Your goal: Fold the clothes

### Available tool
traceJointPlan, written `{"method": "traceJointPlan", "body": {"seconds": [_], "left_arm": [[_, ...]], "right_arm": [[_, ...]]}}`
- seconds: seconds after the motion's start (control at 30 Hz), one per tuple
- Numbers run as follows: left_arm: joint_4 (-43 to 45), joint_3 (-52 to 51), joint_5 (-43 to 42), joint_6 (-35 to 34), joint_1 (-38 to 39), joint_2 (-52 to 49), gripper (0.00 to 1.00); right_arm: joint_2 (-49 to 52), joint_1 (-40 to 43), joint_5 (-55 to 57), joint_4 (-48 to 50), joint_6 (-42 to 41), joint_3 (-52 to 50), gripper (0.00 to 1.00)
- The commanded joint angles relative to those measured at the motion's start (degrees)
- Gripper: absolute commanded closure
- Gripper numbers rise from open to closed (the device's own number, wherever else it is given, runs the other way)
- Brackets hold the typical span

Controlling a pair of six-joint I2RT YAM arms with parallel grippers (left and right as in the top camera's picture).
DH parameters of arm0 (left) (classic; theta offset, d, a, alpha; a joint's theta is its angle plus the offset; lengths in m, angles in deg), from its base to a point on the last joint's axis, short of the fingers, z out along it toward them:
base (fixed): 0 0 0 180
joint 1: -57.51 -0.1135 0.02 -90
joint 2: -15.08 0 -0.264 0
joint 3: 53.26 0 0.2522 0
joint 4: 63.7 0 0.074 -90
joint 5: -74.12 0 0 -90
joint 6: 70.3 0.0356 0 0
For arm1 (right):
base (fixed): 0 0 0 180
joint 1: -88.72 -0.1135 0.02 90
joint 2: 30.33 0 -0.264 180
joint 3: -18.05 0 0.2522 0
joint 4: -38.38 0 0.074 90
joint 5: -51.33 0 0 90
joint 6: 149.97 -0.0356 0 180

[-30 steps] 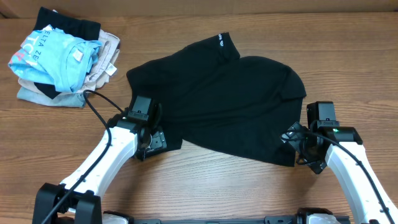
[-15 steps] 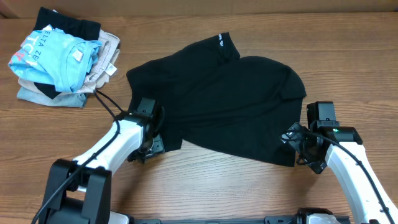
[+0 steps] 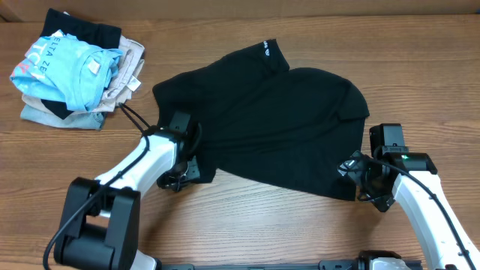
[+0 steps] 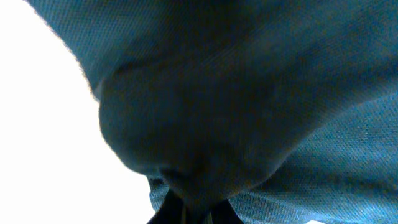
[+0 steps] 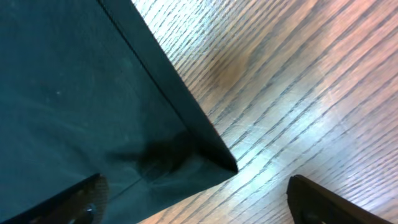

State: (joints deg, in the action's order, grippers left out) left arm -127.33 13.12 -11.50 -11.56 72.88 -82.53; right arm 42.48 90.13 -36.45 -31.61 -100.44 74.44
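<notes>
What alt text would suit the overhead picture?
A black shirt lies rumpled on a wooden table. The left gripper is shut on its lower-left edge; the right gripper is open at its lower-right corner. Other clothes are piled upper left.

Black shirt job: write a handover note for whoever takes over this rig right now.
Left gripper: shut on the near-left hem of the black shirt, with fabric bunched at its fingers.
Right gripper: open, straddling the shirt's near-right corner, not gripping.
Shirt: spread out and rumpled across the middle of the table, with no fold made. The pile of other clothes sits apart at the far left.
Done: one corner pinched.
Left to do: close the right gripper on its corner, then probably lift both corners and fold.
</notes>
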Motion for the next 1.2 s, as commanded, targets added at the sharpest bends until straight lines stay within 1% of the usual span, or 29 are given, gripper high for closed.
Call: {"method": "traceJointPlan", "body": {"seconds": [0.0,0.2,0.3,0.4,0.57,0.73,0.9,1.07,1.1,1.13,1.17], "left_arm": [[-5.2,5.5,2.0,0.1,-0.5,-2.3,0.96],[-13.2,20.4,2.0,4.0,-0.5,-2.3,0.96],[-14.8,25.6,2.1,4.9,-0.5,-2.3,0.96],[-15.1,28.5,2.0,6.7,-0.5,-2.3,0.96],[-15.1,29.4,2.2,7.5,-0.5,-2.3,0.96],[-14.6,29.4,2.2,7.6,-0.5,-2.3,0.96],[-14.6,29.4,2.2,7.7,-0.5,-2.3,0.96],[-14.7,29.4,2.2,8.0,-0.5,-2.3,0.96],[-14.7,29.4,2.2,8.2,-0.5,-2.3,0.96],[-14.8,29.4,2.2,8.2,-0.5,-2.3,0.96],[-14.9,29.4,2.2,8.2,-0.5,-2.3,0.96]], "right_arm": [[0.0,-0.2,-1.5,0.2,0.2,-0.3,0.09],[0.0,-0.2,-3.1,-1.3,-0.1,-0.4,0.16],[0.1,-0.2,-5.2,-0.4,-0.5,-1.6,0.2],[0.2,-0.2,-6.8,1.8,-1.8,-4.0,0.24],[0.5,-0.2,-8.8,4.9,-2.1,-7.9,0.29],[2.2,-0.2,-8.4,7.6,-3.1,-8.8,0.3],[5.9,-0.2,-8.3,10.5,-3.1,-8.8,0.44],[12.5,-0.2,-8.4,14.6,-3.3,-8.8,0.45],[13.5,-0.2,-8.4,15.2,-3.3,-8.8,0.48],[14.3,-0.2,-8.4,15.7,-3.3,-8.8,0.53],[14.8,-0.2,-8.4,16.0,-3.3,-8.8,0.62]]}}
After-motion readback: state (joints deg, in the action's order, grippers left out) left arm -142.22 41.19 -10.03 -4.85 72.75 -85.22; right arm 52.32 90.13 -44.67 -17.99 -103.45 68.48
